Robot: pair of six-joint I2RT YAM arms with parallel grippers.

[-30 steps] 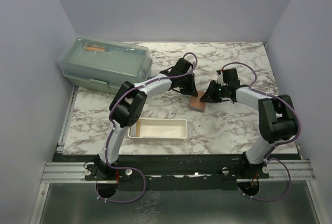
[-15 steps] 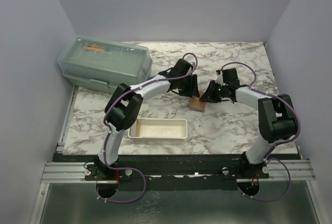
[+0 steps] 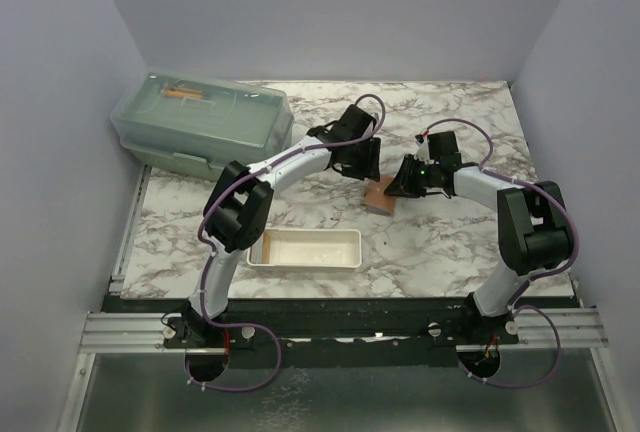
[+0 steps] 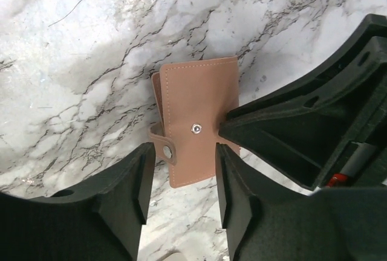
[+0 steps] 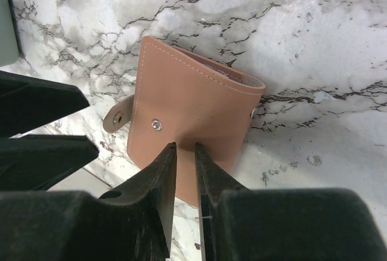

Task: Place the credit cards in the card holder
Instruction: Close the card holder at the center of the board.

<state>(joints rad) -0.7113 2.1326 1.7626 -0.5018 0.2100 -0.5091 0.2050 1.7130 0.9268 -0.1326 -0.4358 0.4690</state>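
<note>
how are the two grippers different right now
The left gripper has jaws well apart; the right gripper shows only a narrow slit. The left gripper hovers above the wallet, fingers either side of its snap; the right gripper's tips seem to press on the wallet's cover. Both have black fingers and point at the same wallet.

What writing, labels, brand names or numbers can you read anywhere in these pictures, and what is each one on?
None: no word, number or logo can be read in any view.
The card holder shows only plain leather, stitching and metal snaps.
The clear storage box and the white tray show no label; any print there is too small to tell from the top view.
</note>
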